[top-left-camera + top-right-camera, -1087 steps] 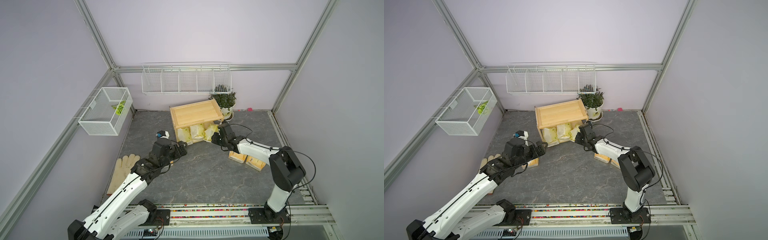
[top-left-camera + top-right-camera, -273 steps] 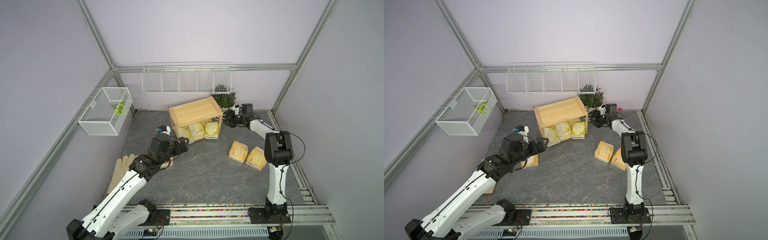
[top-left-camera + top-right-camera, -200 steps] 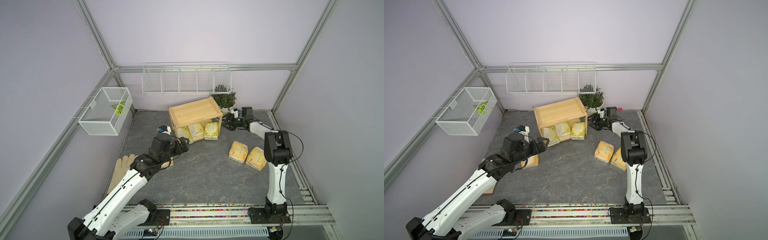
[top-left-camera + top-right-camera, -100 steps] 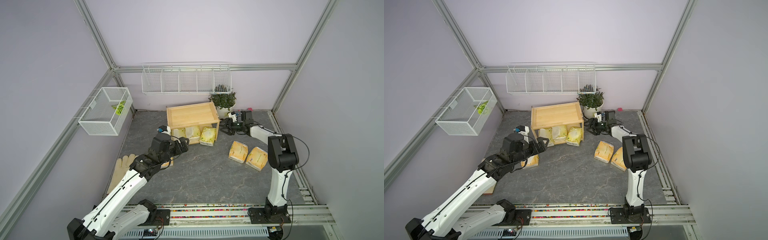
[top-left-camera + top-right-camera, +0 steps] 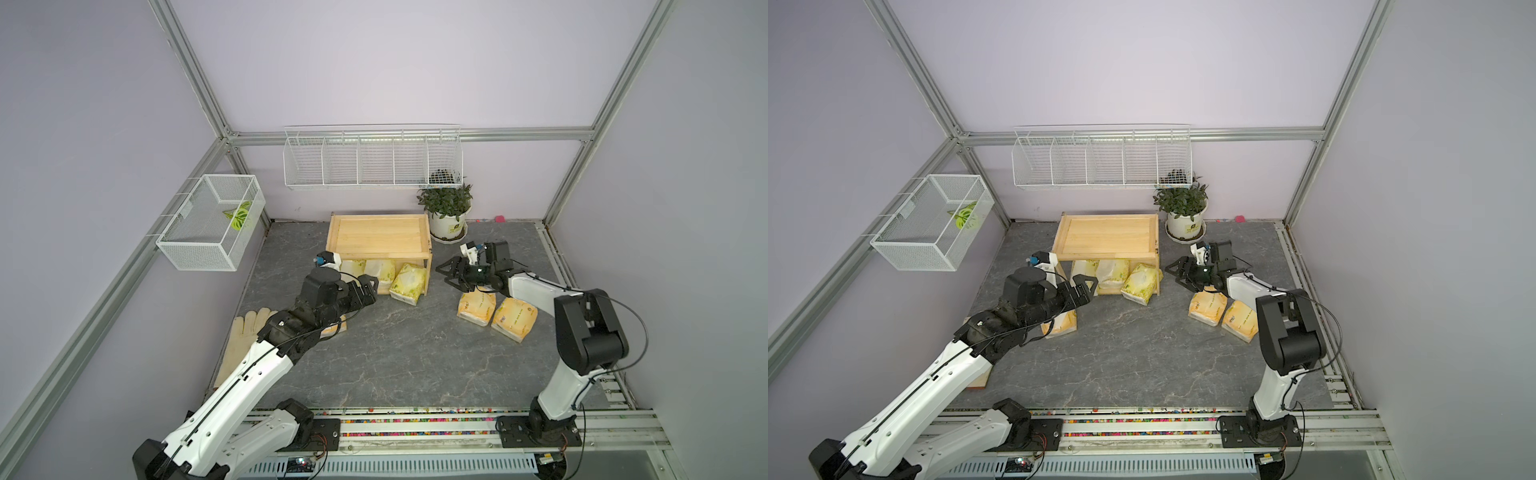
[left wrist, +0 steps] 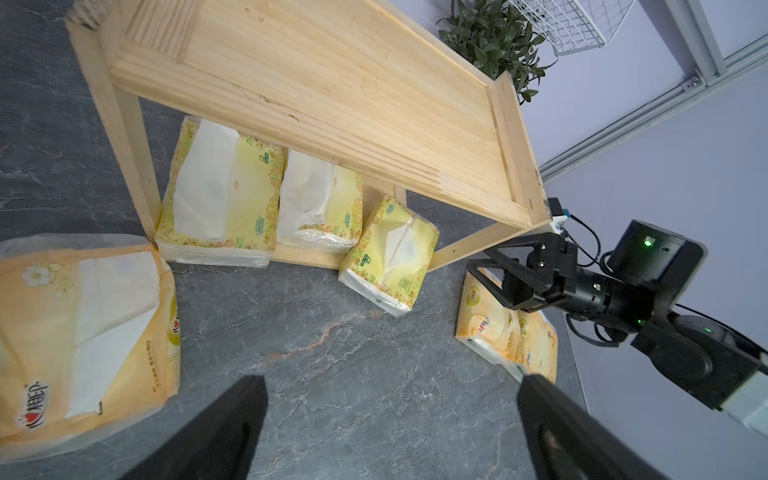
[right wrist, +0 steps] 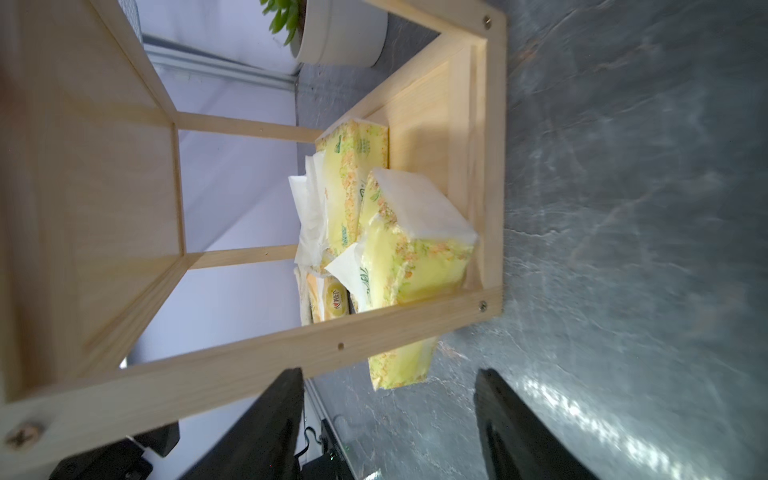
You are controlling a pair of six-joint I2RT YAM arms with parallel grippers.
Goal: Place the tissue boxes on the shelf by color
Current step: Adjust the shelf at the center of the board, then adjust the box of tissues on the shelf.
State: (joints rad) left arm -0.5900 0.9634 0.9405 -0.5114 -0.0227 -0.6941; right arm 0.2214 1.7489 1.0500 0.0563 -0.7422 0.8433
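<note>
Bench: grey marbled stone-look bench [image 5: 395, 357], carrying all that follows.
Shelf: small two-tier pale wooden shelf [image 5: 380, 237] with a raised-rim tray top. It stands near the bench's back edge, about mid-width.
Glove: cream fabric glove [image 5: 245, 336], flat by the bench's left edge.
Plant: green leafy plant in a white pot [image 5: 446, 216], by the back edge, just beside the shelf's right rear corner.
Lemon packs: three soft lemon-yellow plastic tissue packs with green print, on the shelf's lower tier. Two [image 6: 220, 199] [image 6: 320, 208] lie side by side at the left and middle. The third [image 6: 390, 262], at the right end, is tilted, with its front end over the front rail and down on the bench.
Orange packs: three soft orange-yellow plastic tissue packs. Two [image 5: 476, 307] [image 5: 514, 318] touch side by side near the bench's right edge. One [image 5: 1063, 326] lies in front of the shelf's left leg, partly under the left arm.
Left hand: black left hand [image 5: 1086, 284], fingers spread, nothing between them, in front of the shelf's left half.
Right hand: black right hand [image 5: 444, 276], fingers spread and empty, just beside the shelf's right end, above the nearer orange pack's back end.
</note>
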